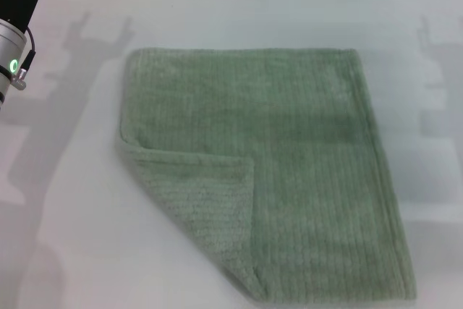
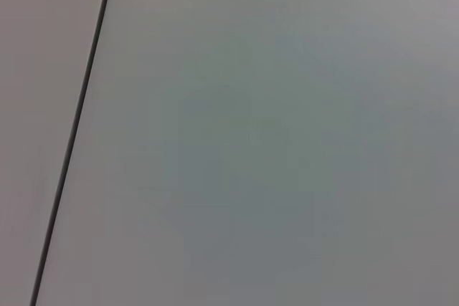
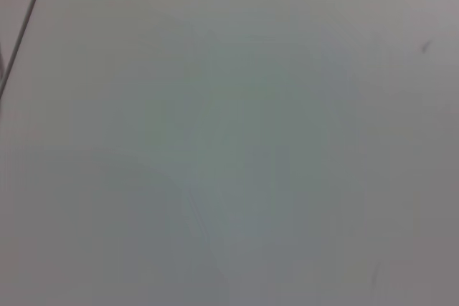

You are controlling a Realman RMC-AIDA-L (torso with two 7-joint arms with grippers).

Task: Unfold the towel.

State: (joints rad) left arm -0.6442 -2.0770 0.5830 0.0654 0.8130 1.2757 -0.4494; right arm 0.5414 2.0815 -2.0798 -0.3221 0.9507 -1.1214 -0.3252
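So starting with the claws: you can't actually see either one. The left arm (image 1: 13,41) only pokes into the head view at the top left corner, a black upper section and a silver wrist segment with a small green light, held up off to the left of the cloth and well apart from it, and its gripper is cut off by the frame edge, so no telling you whether it's open or closed. The right arm doesn't show in the head view at all. Both wrist views give you nothing but plain pale surface, each with 1 thin dark line (image 2: 72,134) running diagonally near one edge, no fingers in either. Moving out from there, the towel (image 1: 304,171) lies flat on the white table (image 1: 65,236), spread across the middle and right of the head view, pale sage green with fine ribbed stripes running away from you. It's mostly opened out, but the near left corner (image 1: 206,208) is still folded over onto the top of the cloth, making a triangular flap with its hemmed edge running across. Nothing is touching the towel.
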